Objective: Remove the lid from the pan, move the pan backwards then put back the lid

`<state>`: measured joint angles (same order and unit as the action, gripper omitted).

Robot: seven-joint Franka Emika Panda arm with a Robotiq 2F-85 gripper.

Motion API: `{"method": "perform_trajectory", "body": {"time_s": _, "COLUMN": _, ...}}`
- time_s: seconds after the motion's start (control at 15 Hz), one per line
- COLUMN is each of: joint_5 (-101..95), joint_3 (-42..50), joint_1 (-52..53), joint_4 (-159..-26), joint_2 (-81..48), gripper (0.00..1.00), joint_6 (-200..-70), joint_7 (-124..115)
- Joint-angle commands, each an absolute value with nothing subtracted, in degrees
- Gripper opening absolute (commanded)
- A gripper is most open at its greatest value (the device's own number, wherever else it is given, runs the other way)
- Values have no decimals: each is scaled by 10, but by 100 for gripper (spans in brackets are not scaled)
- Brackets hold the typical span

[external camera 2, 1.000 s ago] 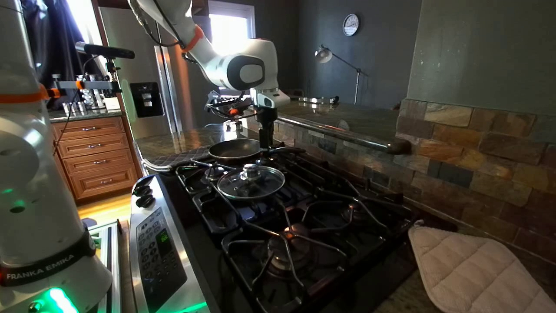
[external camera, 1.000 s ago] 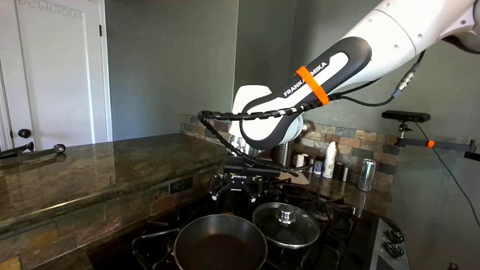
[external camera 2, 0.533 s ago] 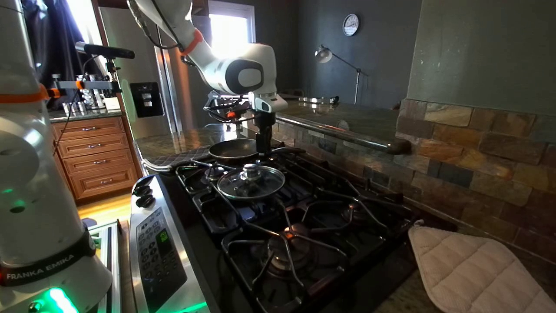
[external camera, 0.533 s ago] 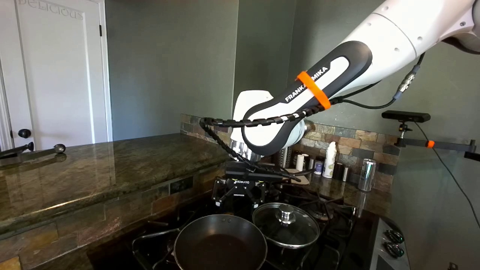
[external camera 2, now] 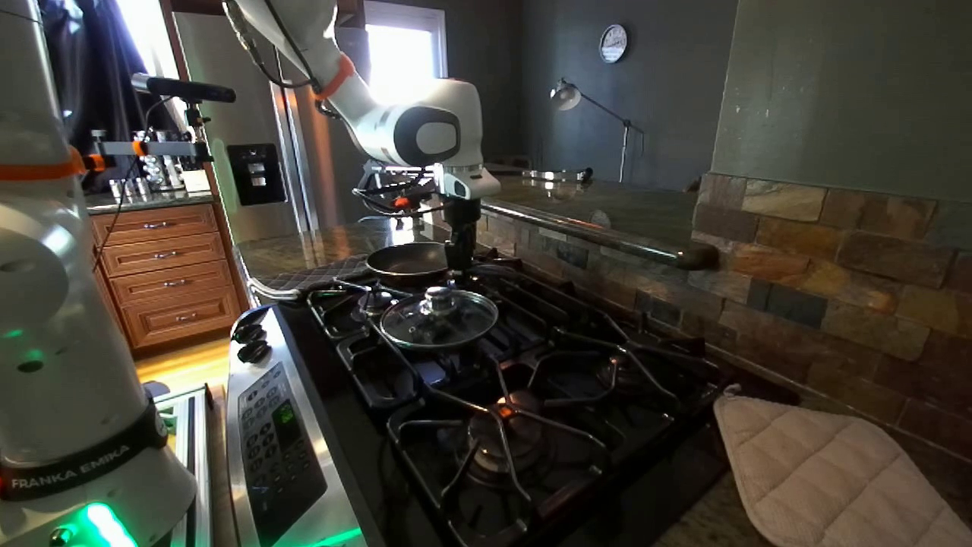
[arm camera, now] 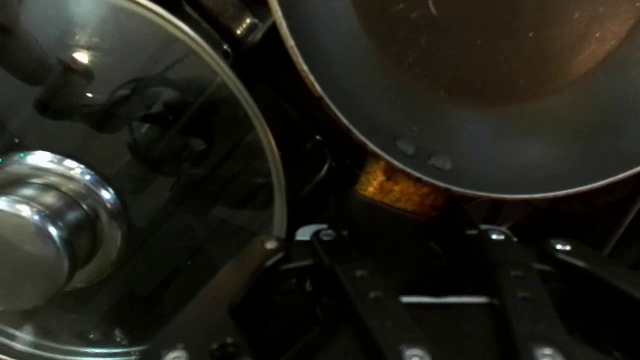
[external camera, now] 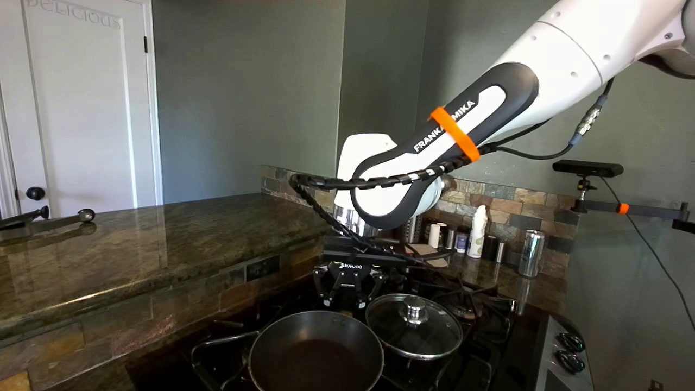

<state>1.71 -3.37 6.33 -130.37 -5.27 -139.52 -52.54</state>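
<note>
The pan, dark grey with a brownish inside, rests on the far-end burner in exterior view 2. Its black handle starts at an orange-brown collar in the wrist view. My gripper points down over that handle, its fingers on either side of it; the narrowed jaws appear to be shut on it, though the contact itself is too dark to see. Off the pan, the glass lid lies flat on the grates beside it, knob up. In the wrist view the lid fills the left, close to a finger.
Black burner grates spread over the stove. A stone-tiled ledge runs along the stove's back side. Steel canisters and bottles stand in the corner, and a pale quilted mitt lies on the counter.
My gripper has come down a little and its jaws have closed in around the pan's handle. The pan has turned and shifted slightly with it. The lid has stayed in place.
</note>
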Motion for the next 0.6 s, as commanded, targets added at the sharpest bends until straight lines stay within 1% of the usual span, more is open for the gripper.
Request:
{"method": "perform_trajectory", "body": {"time_s": 0.0, "joint_5": -4, "joint_3": -31, "joint_1": 67, "joint_4": -1307, "joint_2": -54, "gripper": 22, "joint_6": -1397, "joint_7": -567}}
{"method": "perform_trajectory", "body": {"time_s": 0.53, "joint_5": -7, "joint_3": -16, "joint_1": 61, "joint_4": -1277, "joint_2": -75, "gripper": 22, "joint_6": -1419, "joint_7": -671}}
